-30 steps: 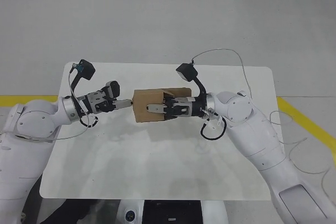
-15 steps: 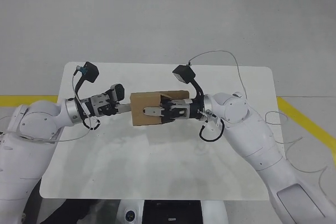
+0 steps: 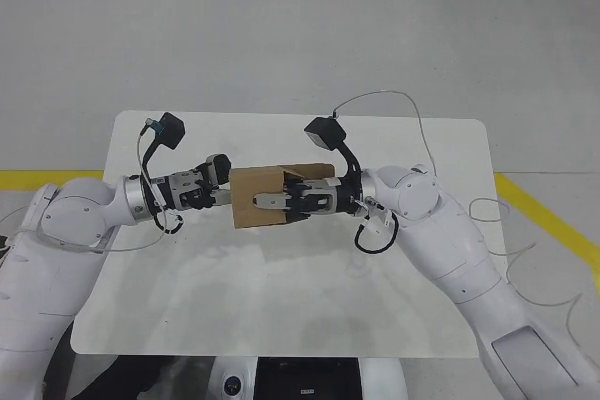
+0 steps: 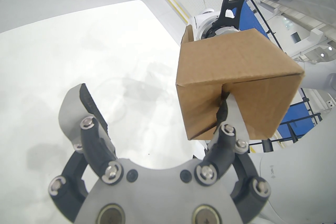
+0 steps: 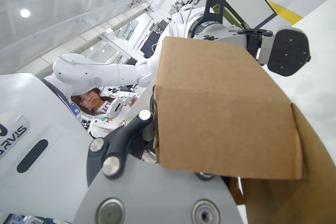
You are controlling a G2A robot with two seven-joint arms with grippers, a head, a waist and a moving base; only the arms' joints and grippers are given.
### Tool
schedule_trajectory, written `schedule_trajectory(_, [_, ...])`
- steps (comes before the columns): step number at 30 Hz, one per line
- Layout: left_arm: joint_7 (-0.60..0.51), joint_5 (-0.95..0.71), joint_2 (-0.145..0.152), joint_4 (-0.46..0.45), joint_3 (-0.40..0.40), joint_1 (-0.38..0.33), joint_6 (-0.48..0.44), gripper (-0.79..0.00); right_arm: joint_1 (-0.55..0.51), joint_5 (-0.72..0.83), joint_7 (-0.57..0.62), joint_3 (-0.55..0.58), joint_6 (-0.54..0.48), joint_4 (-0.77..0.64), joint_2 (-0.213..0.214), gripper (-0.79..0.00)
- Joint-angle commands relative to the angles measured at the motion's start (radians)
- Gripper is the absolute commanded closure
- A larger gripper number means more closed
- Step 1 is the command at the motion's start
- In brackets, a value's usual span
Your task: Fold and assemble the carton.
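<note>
The carton [image 3: 258,198] sits between the two arms and looks lifted off the counter [image 3: 280,310]. It already has a box shape, so the sides are done. The right gripper [image 3: 280,197] is squeezed onto one wall at the open end. The left gripper [image 4: 155,96] is spread wide and holds nothing. One finger [image 4: 233,114] pokes the crack between the flaps on the other end. I think that end needs pushing flat, and the open end is not closed yet.

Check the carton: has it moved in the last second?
Yes. The carton shifted slightly to the robot's left, judged against the far edge of the table.
</note>
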Motion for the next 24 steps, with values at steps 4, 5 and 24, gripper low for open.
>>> schedule_trajectory(4, [0.000, 0.001, 0.000, 0.007, 0.001, -0.005, -0.002, -0.785, -0.001, -0.006, 0.001, 0.008, 0.005, 0.020, 0.001, 0.000])
schedule_trajectory(5, [0.003, 0.007, 0.001, 0.011, -0.003, -0.006, -0.001, -0.785, -0.001, -0.014, 0.001, 0.011, 0.010, 0.033, 0.002, 0.000])
schedule_trajectory(24, [0.238, 0.465, 0.007, -0.053, -0.063, 0.071, -0.191, -0.785, 0.016, -0.054, -0.018, -0.027, 0.185, 0.304, -0.014, 0.000])
